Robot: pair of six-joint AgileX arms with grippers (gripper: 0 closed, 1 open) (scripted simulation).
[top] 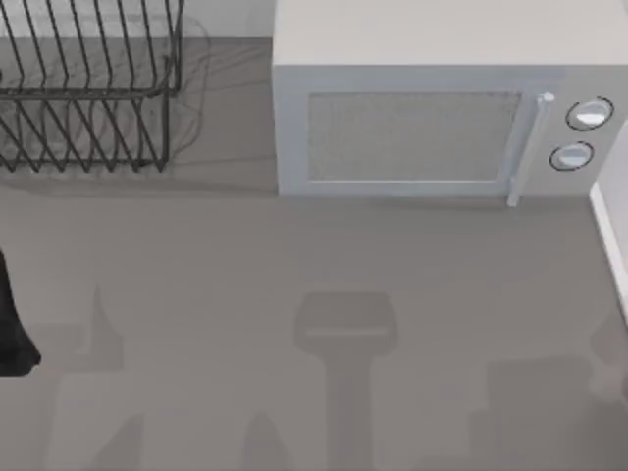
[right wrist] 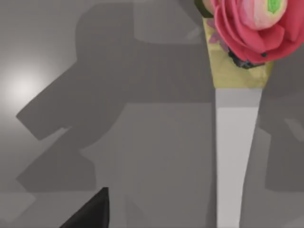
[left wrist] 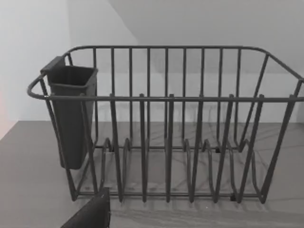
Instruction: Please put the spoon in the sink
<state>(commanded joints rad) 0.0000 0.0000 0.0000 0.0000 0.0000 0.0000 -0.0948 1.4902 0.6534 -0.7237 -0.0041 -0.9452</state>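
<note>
No spoon or sink could be made out. A wire dish rack [top: 88,88] with a dark cutlery holder [left wrist: 71,114] stood at the table's far left, a microwave [top: 442,118] to its right. A pink flower [right wrist: 251,28] in a yellow pot was seen from the right wrist. Jaw states could not be told. The spoon should probably be located before any reach is committed.

- A pink flower [right wrist: 249,26] with a green centre sits in a yellow holder [right wrist: 237,71].
- Beside it runs a pale tapering strip [right wrist: 235,156].
- Dark arm shadows lie on the grey counter [right wrist: 42,61].
- A dark tip of one of my fingers [right wrist: 92,213] shows.
</note>
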